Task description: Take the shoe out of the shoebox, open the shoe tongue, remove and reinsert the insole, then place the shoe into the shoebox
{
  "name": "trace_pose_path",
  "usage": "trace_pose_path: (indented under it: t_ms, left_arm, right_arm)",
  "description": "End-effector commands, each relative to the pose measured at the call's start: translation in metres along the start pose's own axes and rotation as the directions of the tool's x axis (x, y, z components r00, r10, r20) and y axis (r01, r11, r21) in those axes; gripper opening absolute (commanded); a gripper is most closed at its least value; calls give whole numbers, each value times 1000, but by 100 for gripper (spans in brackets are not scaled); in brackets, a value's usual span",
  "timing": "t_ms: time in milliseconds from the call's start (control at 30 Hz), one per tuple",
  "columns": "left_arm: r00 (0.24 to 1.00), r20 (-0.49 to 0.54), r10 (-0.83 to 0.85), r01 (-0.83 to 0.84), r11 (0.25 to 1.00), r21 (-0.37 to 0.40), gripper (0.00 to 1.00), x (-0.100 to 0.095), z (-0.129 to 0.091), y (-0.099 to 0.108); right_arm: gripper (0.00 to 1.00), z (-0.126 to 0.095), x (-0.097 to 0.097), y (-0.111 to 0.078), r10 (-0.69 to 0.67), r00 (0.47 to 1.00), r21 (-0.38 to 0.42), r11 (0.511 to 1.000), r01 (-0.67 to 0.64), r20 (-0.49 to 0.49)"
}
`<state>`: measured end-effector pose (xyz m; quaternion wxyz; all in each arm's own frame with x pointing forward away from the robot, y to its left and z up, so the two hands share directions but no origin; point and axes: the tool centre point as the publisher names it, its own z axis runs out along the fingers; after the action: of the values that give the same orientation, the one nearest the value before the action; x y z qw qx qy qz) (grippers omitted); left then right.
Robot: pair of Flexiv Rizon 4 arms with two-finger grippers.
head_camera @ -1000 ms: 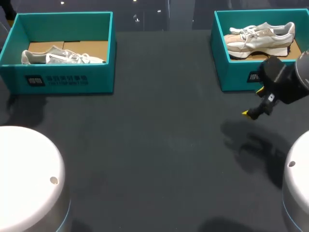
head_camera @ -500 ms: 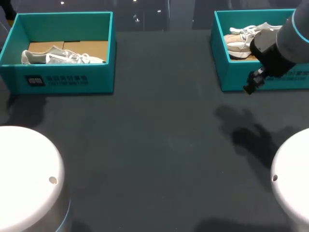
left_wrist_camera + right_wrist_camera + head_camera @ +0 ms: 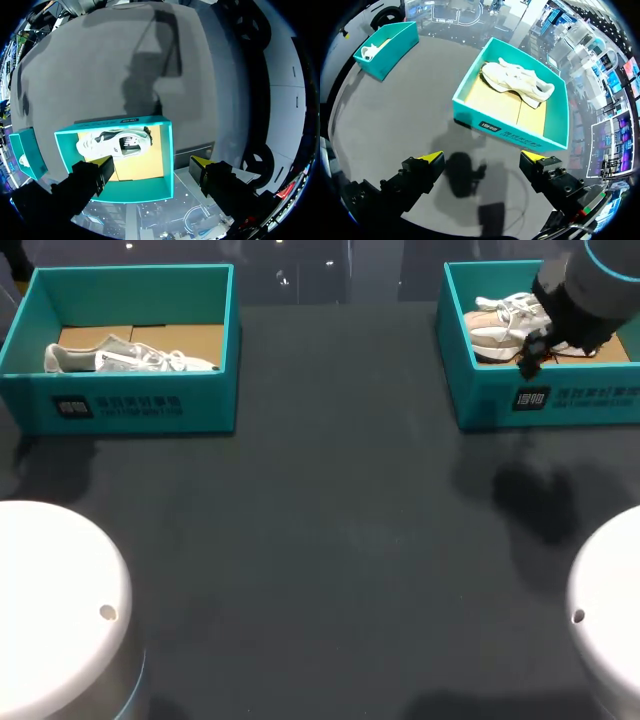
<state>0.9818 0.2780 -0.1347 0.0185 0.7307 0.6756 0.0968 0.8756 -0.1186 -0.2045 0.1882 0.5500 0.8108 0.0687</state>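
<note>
Near the right shoebox [image 3: 480,400], your right tool [image 3: 481,157] is hovering open; your left tool [image 3: 151,161] is hanging open above a sneaker [image 3: 115,142].

The left gripper [image 3: 151,162] is seen above a dark grey table [image 3: 100,55], its two yellow-tipped fingers spread wide with nothing held between them. A teal shoebox [image 3: 169,150] is observed directly beneath the fingers. One white shoe [image 3: 114,143] is found lying on its side on the brown cardboard floor [image 3: 150,162] of the shoebox, towards the near wall. A second teal box [image 3: 21,145] is noted beside it, well apart.
</note>
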Motion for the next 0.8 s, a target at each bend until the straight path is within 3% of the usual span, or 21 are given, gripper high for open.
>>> trace_pose_path:
  t_ms: [33,200,800]
  left_arm:
    - [1000,-2,1,-1,1000,-2,100,0,0,-1]
    - [1000,-2,1,-1,1000,-2,100,0,0,-1]
    - [1000,-2,1,-1,1000,-2,100,0,0,-1]
  right_arm:
    - [100,14,-19,53,46,998,171,984,-52,42]
    - [100,28,-46,89,134,988,188,971,-145,70]
    - [100,28,-46,89,134,988,188,971,-145,70]
